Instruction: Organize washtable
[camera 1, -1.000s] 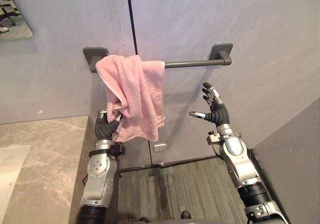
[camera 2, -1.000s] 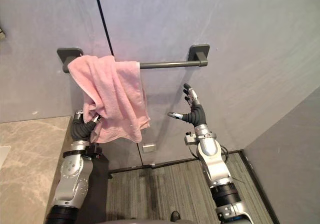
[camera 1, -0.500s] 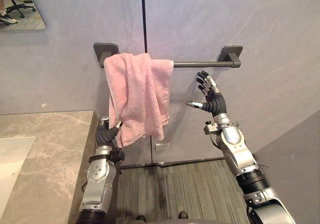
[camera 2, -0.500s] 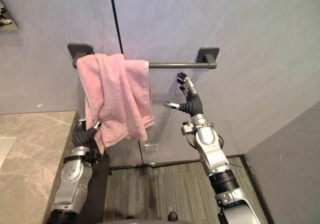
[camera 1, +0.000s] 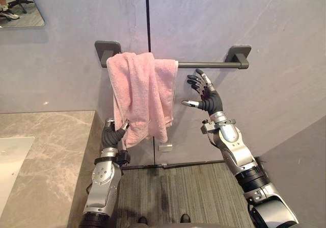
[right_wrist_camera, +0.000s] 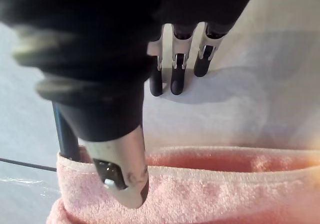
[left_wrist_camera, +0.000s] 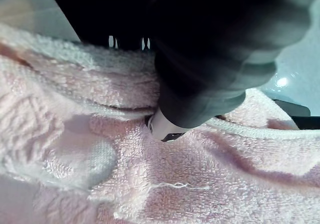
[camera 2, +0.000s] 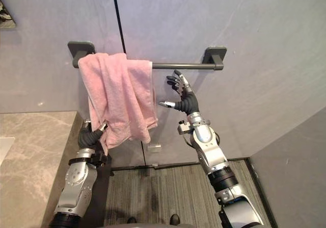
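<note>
- A pink towel [camera 1: 142,96] hangs bunched over the left end of a dark rail [camera 1: 209,64] fixed across the upper middle of the frame on a grey wall [camera 1: 265,24]
- The towel drapes down in loose folds to the centre of the frame, and the right half of the rail is bare
- The robot's left hand [camera 1: 114,135] reaches up from the lower left, its fingers curled into the towel's lower left corner and pinching the cloth; the left wrist view shows the thumb pressed into the pink pile
- The right hand [camera 1: 206,98] is raised right of centre, just below the rail and just beside the towel's right edge, fingers spread and relaxed, grasping nothing
- A grey marbled counter [camera 1: 51,146] fills the lower left of the frame
- Striped grey carpet [camera 1: 188,192] shows along the bottom centre, below the towel
</note>
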`<state>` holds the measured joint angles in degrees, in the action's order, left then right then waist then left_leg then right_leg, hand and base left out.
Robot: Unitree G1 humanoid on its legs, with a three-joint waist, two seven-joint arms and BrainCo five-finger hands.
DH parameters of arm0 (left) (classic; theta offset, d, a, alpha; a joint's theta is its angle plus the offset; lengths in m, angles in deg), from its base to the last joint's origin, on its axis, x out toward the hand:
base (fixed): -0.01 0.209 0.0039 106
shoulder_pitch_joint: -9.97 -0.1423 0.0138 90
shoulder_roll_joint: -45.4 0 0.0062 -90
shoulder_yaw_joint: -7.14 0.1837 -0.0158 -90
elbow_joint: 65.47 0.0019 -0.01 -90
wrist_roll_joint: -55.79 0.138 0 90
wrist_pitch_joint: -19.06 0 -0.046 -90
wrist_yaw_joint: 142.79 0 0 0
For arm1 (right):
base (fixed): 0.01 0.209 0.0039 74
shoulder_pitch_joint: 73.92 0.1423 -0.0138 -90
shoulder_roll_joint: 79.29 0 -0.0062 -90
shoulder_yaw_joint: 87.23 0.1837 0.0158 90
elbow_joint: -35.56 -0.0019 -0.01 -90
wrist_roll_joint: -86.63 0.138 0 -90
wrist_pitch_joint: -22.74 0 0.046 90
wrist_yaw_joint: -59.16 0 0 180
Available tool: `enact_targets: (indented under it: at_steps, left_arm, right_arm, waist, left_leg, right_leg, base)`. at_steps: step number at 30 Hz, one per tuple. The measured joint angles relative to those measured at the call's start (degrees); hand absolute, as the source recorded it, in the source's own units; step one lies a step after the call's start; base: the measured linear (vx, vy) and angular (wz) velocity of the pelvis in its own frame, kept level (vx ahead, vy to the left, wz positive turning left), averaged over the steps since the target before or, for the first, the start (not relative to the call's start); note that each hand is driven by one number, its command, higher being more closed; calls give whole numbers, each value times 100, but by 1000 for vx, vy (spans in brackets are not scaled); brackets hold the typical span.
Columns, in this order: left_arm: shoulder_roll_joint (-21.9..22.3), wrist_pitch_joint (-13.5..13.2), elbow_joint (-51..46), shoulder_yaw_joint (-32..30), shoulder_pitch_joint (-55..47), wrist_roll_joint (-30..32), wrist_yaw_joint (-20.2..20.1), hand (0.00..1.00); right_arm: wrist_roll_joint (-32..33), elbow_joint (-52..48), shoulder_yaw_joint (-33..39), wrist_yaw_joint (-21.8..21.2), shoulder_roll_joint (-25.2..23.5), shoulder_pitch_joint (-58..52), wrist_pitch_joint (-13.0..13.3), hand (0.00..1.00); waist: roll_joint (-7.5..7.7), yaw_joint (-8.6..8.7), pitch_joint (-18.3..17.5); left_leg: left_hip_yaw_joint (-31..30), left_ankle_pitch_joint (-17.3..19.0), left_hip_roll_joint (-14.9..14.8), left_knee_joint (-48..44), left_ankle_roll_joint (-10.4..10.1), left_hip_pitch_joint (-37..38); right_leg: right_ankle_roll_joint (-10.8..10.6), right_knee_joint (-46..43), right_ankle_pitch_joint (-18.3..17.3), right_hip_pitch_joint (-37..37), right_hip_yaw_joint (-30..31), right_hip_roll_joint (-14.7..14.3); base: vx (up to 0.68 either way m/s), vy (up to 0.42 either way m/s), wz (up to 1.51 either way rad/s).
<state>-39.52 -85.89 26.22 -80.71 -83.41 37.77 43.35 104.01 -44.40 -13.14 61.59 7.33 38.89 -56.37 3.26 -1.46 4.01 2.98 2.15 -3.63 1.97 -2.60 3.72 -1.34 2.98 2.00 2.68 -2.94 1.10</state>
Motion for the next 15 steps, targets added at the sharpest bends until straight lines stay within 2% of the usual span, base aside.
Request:
enact_targets:
  at_steps: [15]
  left_arm:
    - [4, 0, 0, 8, 34, 4, 6, 100]
  right_arm:
    - [2, 53, -321, -135, -296, 4, -13, 0]
  waist:
    - [53, -99, -34]
  left_leg:
    - [-17, -12, -30, 1, -19, -10]
  right_leg:
    - [12, 0, -6, 1, -7, -30]
  base:
    - [0, 0, 0]
